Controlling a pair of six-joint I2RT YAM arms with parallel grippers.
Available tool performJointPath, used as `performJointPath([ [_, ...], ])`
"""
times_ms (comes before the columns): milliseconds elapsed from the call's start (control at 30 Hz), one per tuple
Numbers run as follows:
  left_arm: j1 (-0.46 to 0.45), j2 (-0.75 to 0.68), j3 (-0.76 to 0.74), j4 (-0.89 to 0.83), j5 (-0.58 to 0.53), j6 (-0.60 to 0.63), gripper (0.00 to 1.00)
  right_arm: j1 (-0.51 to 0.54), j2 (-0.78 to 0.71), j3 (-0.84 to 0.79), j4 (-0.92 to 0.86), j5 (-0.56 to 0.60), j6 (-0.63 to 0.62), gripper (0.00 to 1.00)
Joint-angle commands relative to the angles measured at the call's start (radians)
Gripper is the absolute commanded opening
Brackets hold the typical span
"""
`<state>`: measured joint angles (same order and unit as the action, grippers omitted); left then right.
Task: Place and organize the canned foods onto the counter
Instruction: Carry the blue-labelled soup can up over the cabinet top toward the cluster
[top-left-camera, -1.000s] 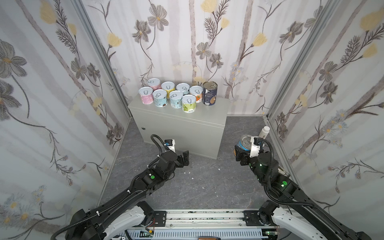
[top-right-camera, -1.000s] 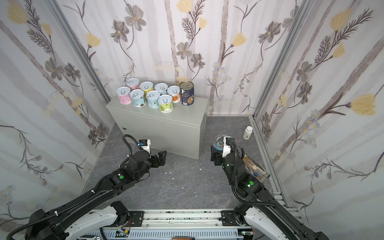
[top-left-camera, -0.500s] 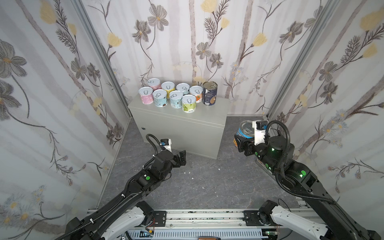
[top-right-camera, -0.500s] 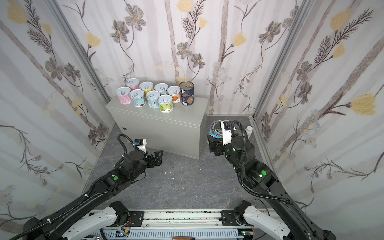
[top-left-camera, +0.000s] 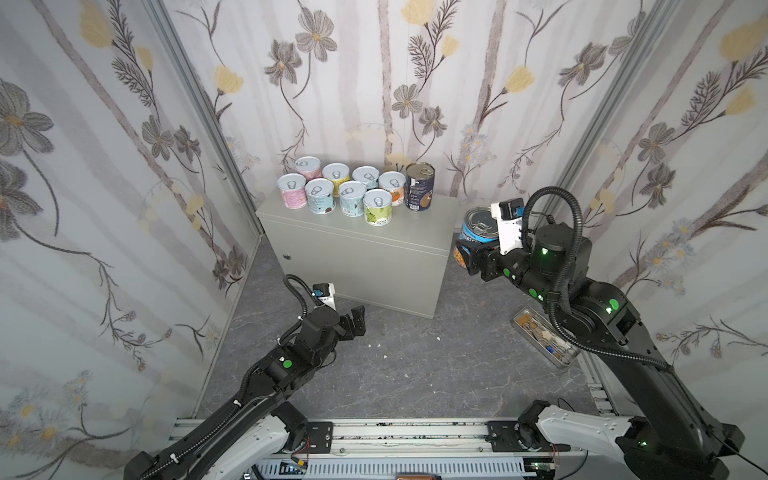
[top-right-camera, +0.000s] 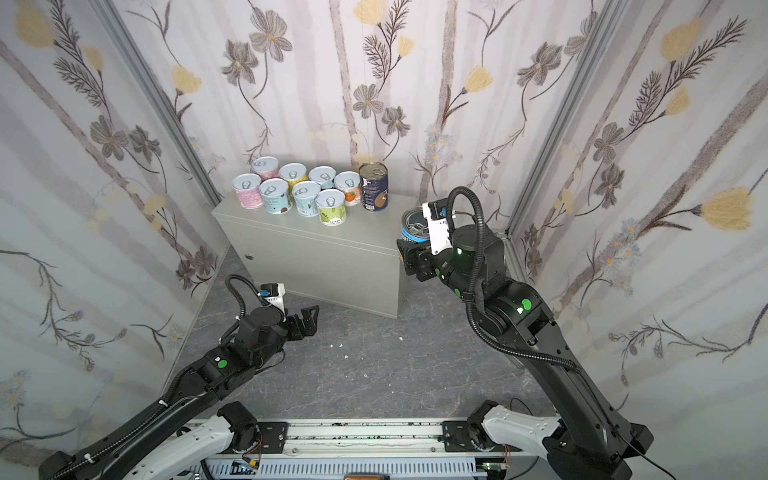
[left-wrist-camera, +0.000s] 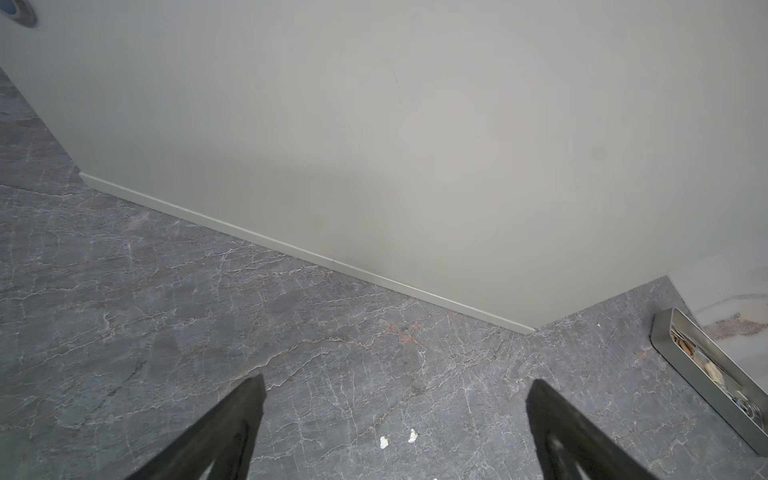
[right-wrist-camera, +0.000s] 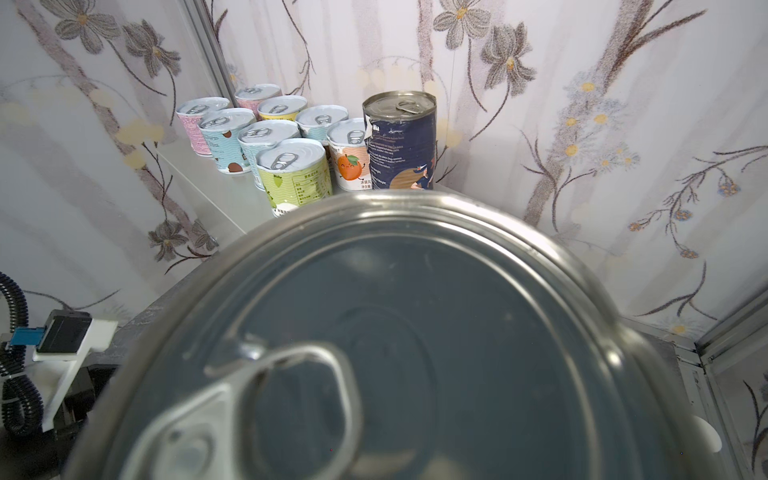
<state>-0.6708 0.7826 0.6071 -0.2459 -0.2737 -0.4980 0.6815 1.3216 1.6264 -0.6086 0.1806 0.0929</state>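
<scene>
A grey metal counter (top-left-camera: 365, 266) is set against the back wall of a small booth lined with floral wallpaper (top-left-camera: 374, 83). A dark marbled floor (top-left-camera: 407, 374) is spread before the counter. On the counter's top, toward its left rear, eight short pastel cans (top-left-camera: 352, 198) are packed in two rows. A tall navy can (top-left-camera: 419, 187) is stood just to their right. A blue can (top-left-camera: 478, 226) is held upright in the air just off the counter's right end, clamped low on its body by the right gripper (top-left-camera: 463, 254). The left gripper (top-left-camera: 357, 319) is hung low before the counter's front, jaws spread wide over bare floor. A flat tin (top-left-camera: 544, 338) is laid on the floor off the counter's right front, and white crumbs (top-left-camera: 385, 356) are scattered before the counter.
</scene>
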Motion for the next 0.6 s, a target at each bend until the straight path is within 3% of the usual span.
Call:
performJointPath([
  [0,0.003,0.008,-0.001,0.002,0.001,-0.015,1.0,0.0,0.063,0.081,0.077,-0.054,-0.024,0.58],
  [300,0.016,0.033,0.009,-0.001,0.012,-0.016,1.0,-0.004,0.267,0.293,0.061,-0.119,-0.028,0.58],
  [567,0.119,0.059,0.012,0.003,0.106,-0.024,1.0,-0.032,0.478,0.473,0.061,-0.186,-0.027,0.58],
])
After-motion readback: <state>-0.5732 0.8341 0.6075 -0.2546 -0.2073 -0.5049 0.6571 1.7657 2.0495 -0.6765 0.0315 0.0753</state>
